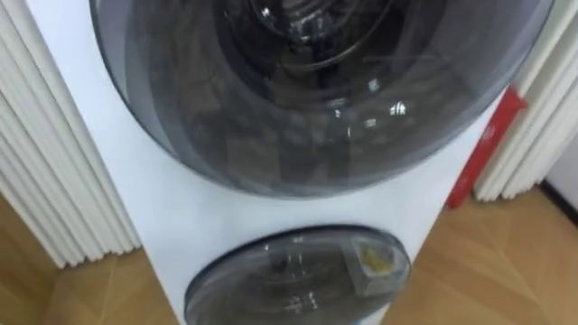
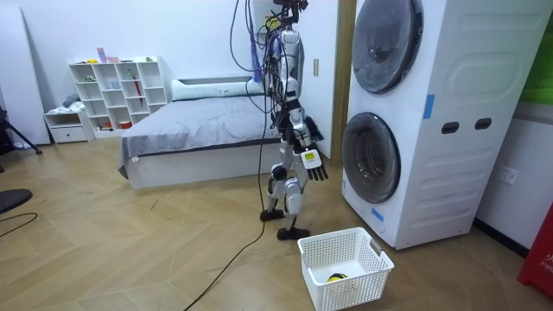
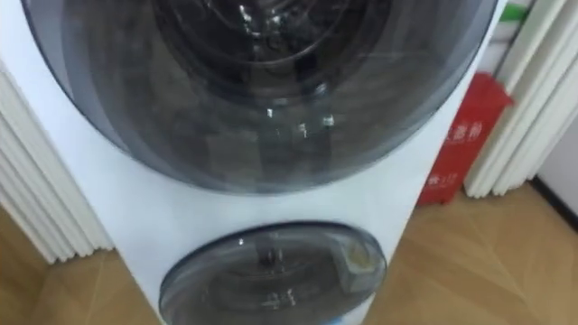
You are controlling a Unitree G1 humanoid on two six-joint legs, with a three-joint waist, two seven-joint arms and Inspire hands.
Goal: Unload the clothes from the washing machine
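I'm facing washing machine [image 2: 432,130], doors [image 2: 371,157] closed; basket [image 2: 367,275] sitting beside me for clothes; right hand [image 2: 316,168] hanging relaxed, empty; left hand [image 2: 312,131]: cannot tell.

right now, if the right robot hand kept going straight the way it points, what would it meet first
Probably the floor: the right robot hand points at it across open air, though depth is unclear here.
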